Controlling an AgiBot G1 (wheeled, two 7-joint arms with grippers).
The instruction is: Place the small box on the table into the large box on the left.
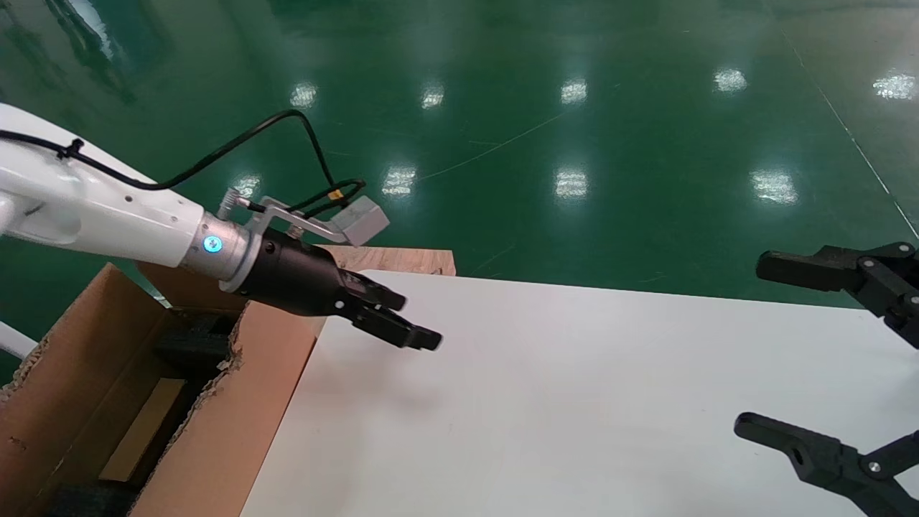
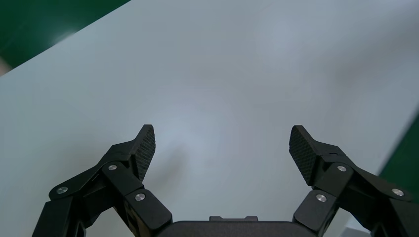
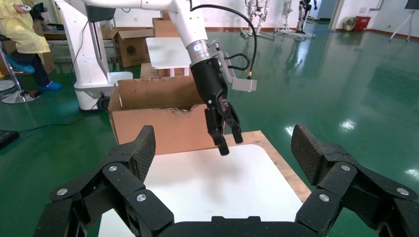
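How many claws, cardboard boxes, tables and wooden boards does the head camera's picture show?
Claws: 2, the left claw and the right claw, both open
Cardboard boxes: 1, the large box
Tables: 1, the table
Wooden boards: 1, the wooden board
Total: 5

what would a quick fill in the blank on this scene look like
1. The left claw hangs over the ____ table.
2. The left claw's fingers are ____, holding nothing.
3. The large box stands at the table's ____ edge.
4. The right claw is ____.

Missing words: white; open; left; open
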